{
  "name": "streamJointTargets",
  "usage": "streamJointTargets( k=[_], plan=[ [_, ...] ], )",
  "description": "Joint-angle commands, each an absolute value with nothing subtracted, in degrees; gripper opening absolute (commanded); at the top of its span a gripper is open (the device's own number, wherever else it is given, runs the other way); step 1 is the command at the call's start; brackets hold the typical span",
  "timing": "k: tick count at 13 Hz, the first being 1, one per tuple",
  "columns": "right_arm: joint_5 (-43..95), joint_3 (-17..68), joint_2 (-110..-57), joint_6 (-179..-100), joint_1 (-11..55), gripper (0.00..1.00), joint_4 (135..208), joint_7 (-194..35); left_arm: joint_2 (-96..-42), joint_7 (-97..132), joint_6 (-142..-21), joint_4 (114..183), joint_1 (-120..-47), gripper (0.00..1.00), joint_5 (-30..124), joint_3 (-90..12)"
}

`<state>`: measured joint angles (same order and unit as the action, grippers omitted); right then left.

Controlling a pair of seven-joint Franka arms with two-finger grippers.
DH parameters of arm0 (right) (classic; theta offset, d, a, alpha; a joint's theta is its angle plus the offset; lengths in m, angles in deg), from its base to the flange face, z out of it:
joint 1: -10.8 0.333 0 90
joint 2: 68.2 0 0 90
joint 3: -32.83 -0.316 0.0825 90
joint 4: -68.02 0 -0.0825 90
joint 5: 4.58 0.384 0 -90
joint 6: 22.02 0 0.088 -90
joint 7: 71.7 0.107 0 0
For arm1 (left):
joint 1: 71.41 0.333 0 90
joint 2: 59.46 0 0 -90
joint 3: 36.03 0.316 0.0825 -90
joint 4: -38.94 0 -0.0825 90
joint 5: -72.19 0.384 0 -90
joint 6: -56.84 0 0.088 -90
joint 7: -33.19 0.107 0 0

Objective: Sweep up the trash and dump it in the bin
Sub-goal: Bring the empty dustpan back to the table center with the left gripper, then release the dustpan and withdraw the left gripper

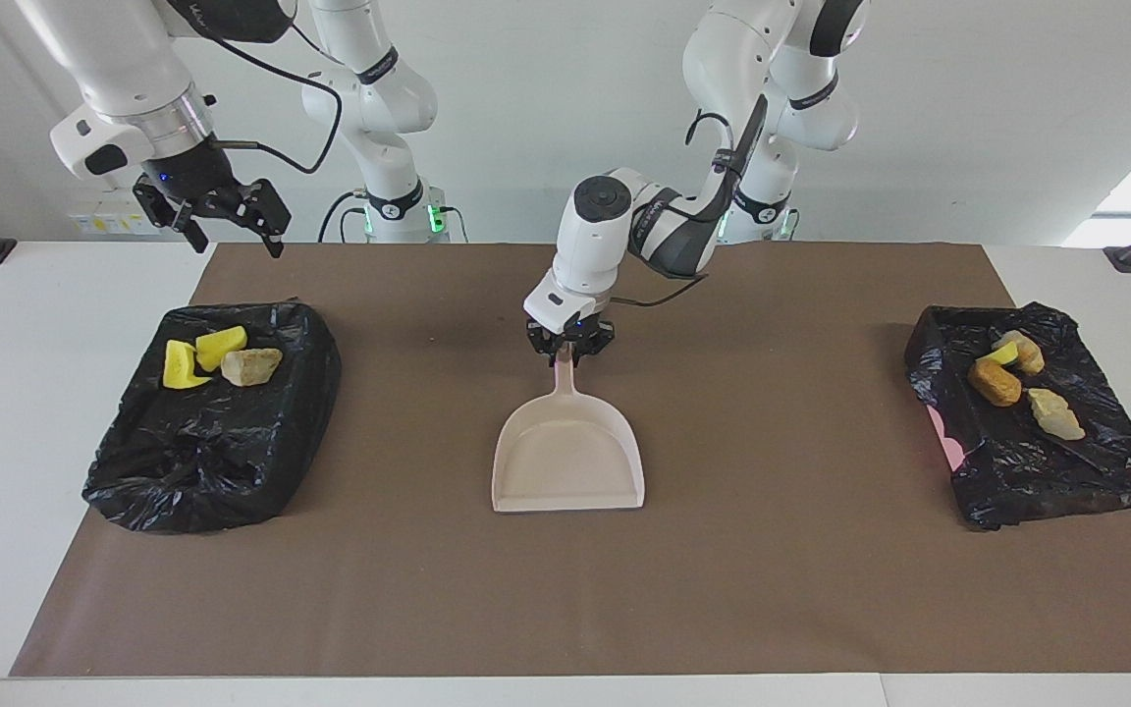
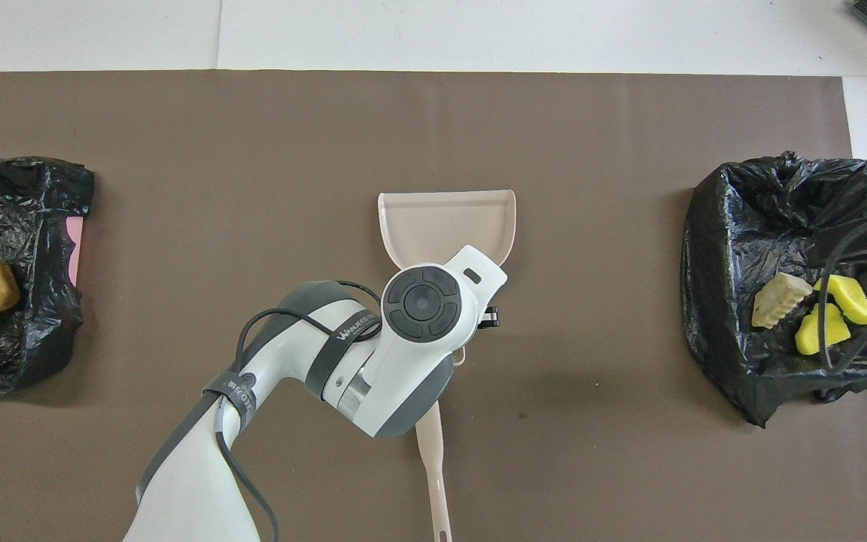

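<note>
The pale pink dustpan point(image 1: 565, 462) lies flat mid-mat, its mouth turned away from the robots, and is bare inside point(image 2: 445, 226). My left gripper point(image 1: 565, 352) sits at the top of its handle; its wrist hides the grip from overhead. Trash lies in two black-lined bins. Yellow wedges point(image 1: 181, 365) and a beige chunk point(image 1: 251, 365) are in the bin point(image 1: 212, 462) at the right arm's end. A brown sponge point(image 1: 995, 381) and beige chunks point(image 1: 1054, 412) are in the bin point(image 1: 1066, 471) at the left arm's end. My right gripper point(image 1: 227, 221) hangs open and empty, high over the first bin's outer edge.
A pale brush handle point(image 2: 433, 467) lies on the brown mat point(image 2: 253, 150), nearer to the robots than the dustpan and partly under the left arm. A pink patch point(image 2: 77, 248) shows at the edge of the bin at the left arm's end.
</note>
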<state>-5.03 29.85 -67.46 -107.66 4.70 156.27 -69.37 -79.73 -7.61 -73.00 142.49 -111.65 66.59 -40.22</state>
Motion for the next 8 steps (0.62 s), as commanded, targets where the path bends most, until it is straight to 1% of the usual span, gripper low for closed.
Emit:
streamJointTargets(
  k=[1, 4, 8],
  plan=[
    [-3.9, 29.8, -67.1, -107.3, 4.5, 1.00, 156.0, -68.7, -77.3, -8.2, -70.3, 142.0, -111.1, 1.00, 66.5, -38.6],
    [-3.9, 29.8, -67.1, -107.3, 4.5, 1.00, 156.0, -68.7, -73.9, -7.6, -64.6, 142.0, -106.4, 1.00, 66.9, -37.9],
    [-3.9, 29.8, -67.1, -107.3, 4.5, 1.00, 156.0, -68.7, -70.8, -4.6, -58.7, 142.6, -98.9, 1.00, 70.9, -37.9]
  ],
)
